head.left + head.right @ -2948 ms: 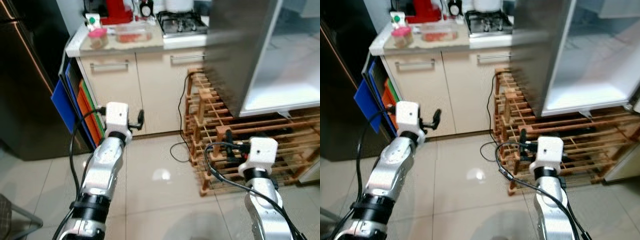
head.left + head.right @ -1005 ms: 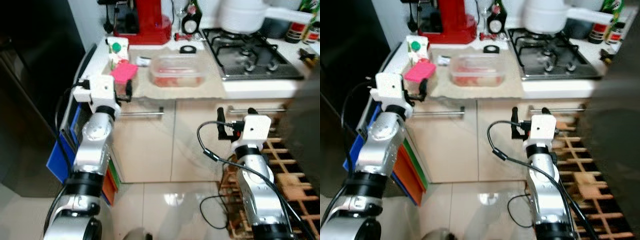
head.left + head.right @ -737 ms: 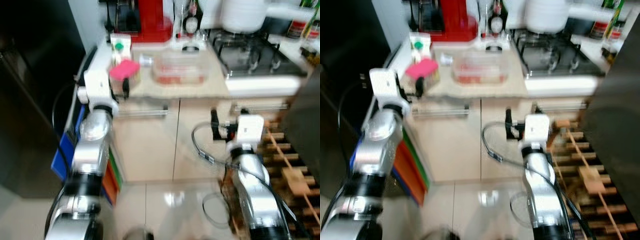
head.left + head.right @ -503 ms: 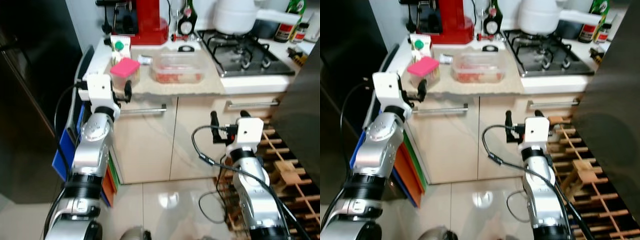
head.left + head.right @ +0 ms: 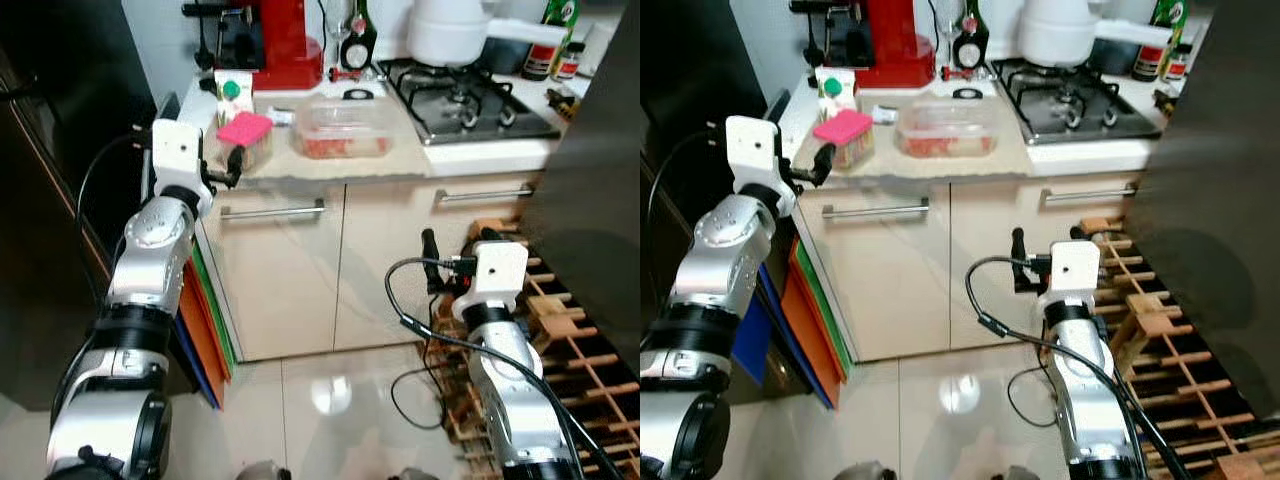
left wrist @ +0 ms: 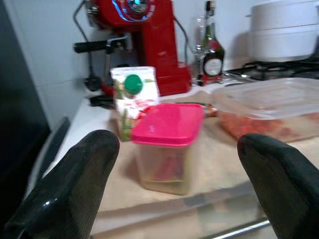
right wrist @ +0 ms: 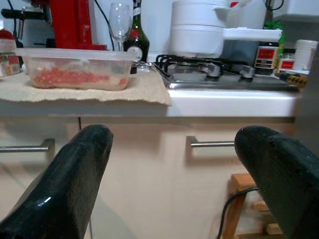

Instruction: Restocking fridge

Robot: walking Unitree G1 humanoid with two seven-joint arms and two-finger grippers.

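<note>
Pink-lidded tub (image 6: 167, 147) sits near the front edge of the counter (image 5: 380, 163) on a beige mat (image 7: 144, 84), just ahead of our left end effector (image 6: 174, 184). We see that end effector spread wide, empty, one finger (image 6: 75, 174) either side of the tub but short of it, not touching. Behind the tub stands a small carton with a green cap (image 6: 133, 89), touching or nearly so, we can't tell which. To the robot's right of the tub lies a clear lidded food box (image 5: 344, 129) with red contents, apart from it.

Our right end effector (image 7: 174, 164) is also spread and empty, held in front of the cabinet doors (image 5: 380, 270), at about counter height and facing the drawer handle (image 7: 209, 144).

Risks as we judge them: the tub is the likely first pick for the fridge. It looks light with smooth walls, so a push-in approach could shove it back into the carton and tip that over. Closing too high could catch the lid and pop it off. It is near the counter edge, so a sideways nudge could drop it to the tiled floor (image 5: 330, 400). The mat could drag with it. The right arm is close to the wooden rack (image 5: 1160, 340) and a loose black cable (image 5: 990, 320); turning toward the dark fridge door (image 5: 1230, 150) could snag either.
</note>
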